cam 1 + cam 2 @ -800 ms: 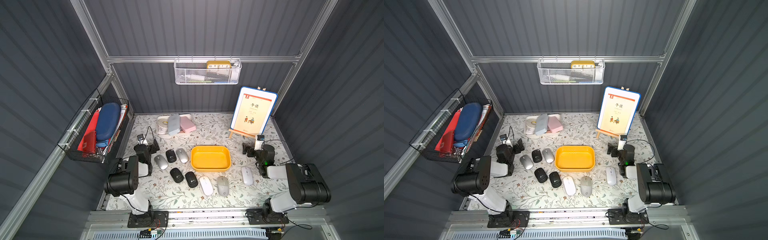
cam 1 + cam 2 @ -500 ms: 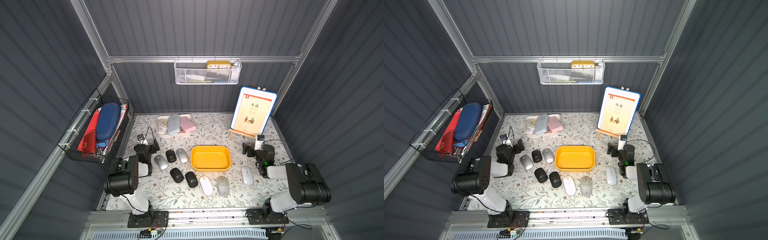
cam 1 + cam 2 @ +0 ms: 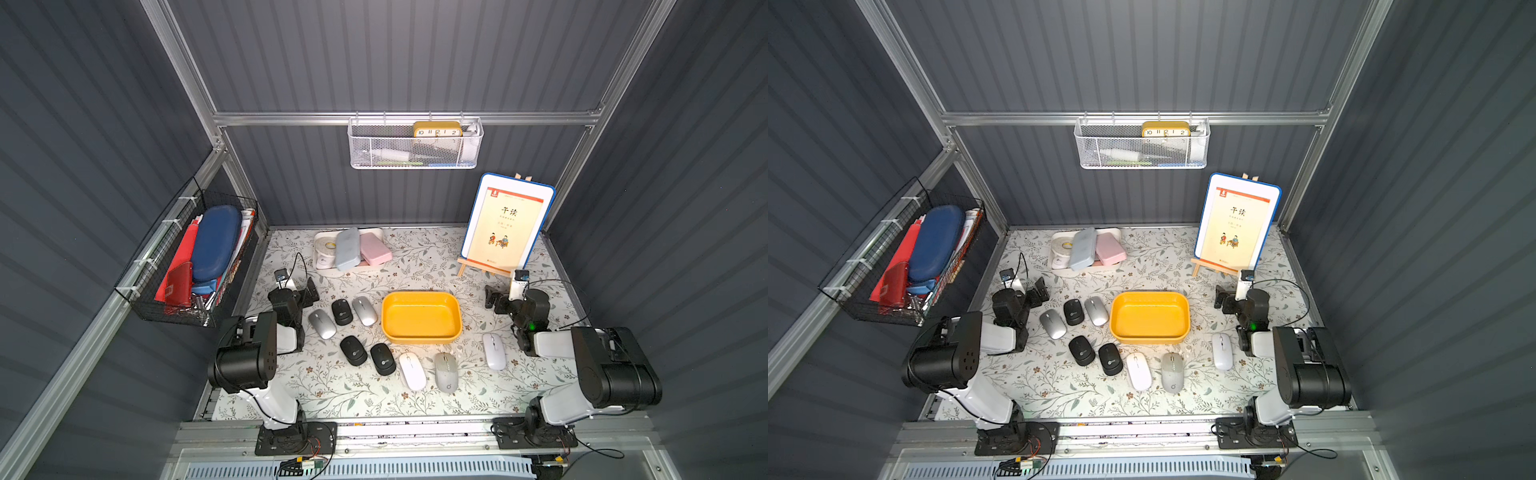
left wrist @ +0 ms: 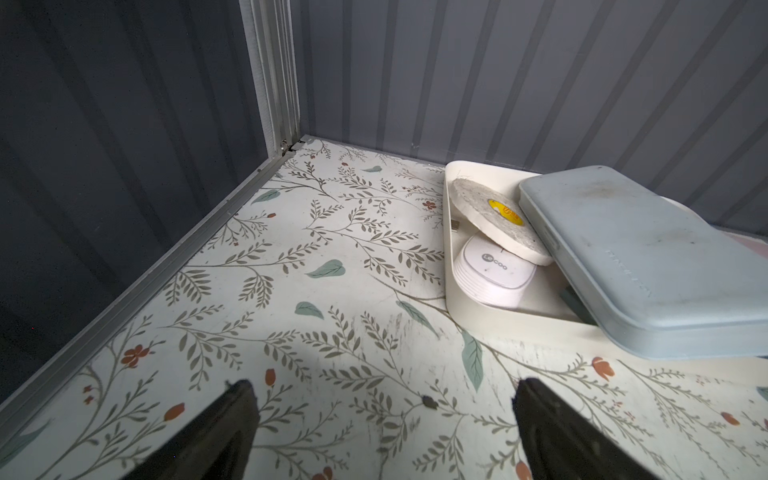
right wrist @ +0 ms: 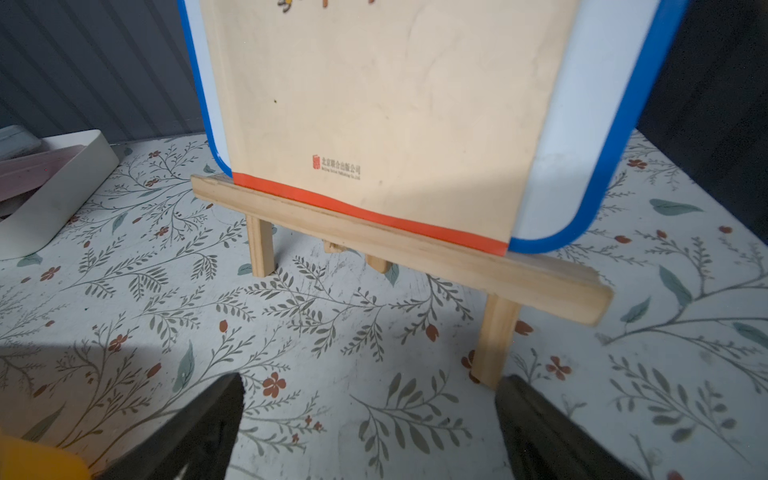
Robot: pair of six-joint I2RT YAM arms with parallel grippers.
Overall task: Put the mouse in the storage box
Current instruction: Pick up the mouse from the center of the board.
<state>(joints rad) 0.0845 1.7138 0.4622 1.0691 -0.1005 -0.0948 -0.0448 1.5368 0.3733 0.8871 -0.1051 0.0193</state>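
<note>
Storage box (image 3: 420, 320) sits empty at mid-table between the arms, evidently so either can reach it. Eight mice (image 3: 412, 371) lie loose around its left and near sides, none inside. The white mouse (image 3: 493, 351) lies just beside the right arm. Left gripper (image 4: 382, 390) and right gripper (image 5: 370, 382) are spread wide, empty, parked clear of the work.

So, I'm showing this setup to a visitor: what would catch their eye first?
The bright yellow storage box, empty, sits mid-table. Eight mice, black, silver and white, lie spread beside and in front of it. At the far right, a blue-framed board stands on a wooden easel.
</note>
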